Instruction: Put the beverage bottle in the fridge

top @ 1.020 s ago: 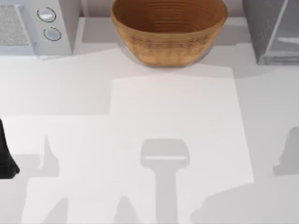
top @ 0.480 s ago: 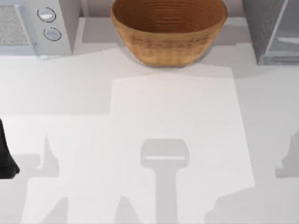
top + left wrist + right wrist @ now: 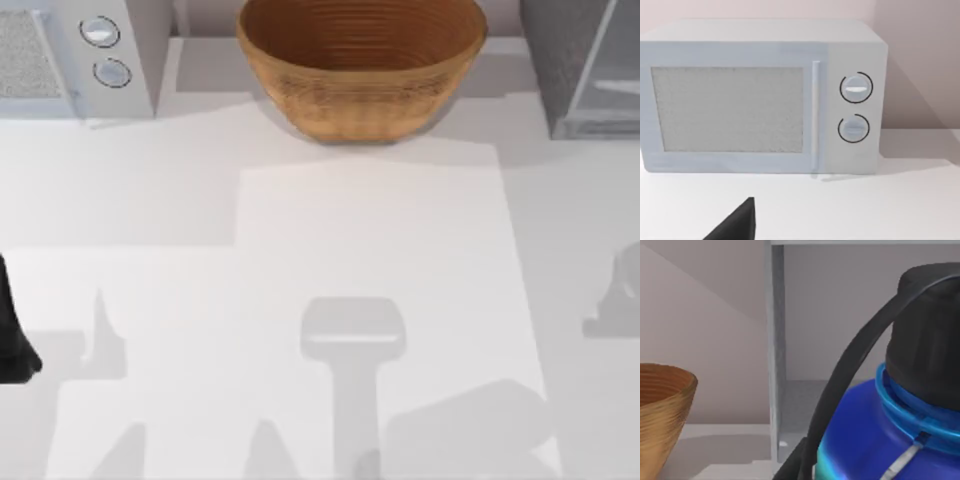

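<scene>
Bottle (image 3: 875, 440) clenched in right hand (image 3: 860, 405), facing open fridge (image 3: 776, 350). Could clip the frame if carried in off-line. Left hand state: empty.

table (image 3: 370, 250) centre open | basket (image 3: 362, 70) beside fridge (image 3: 580, 65) opening

The worktop (image 3: 380, 240) is plain white. The basket (image 3: 362, 70) is tan-brown with fine ribbed rings. Left of the basket, the microwave (image 3: 760, 95) is pale grey, its door speckled. The fridge (image 3: 570, 60) has a speckled dark-grey side. The bottle (image 3: 880, 440) is deep blue, black-capped.
</scene>
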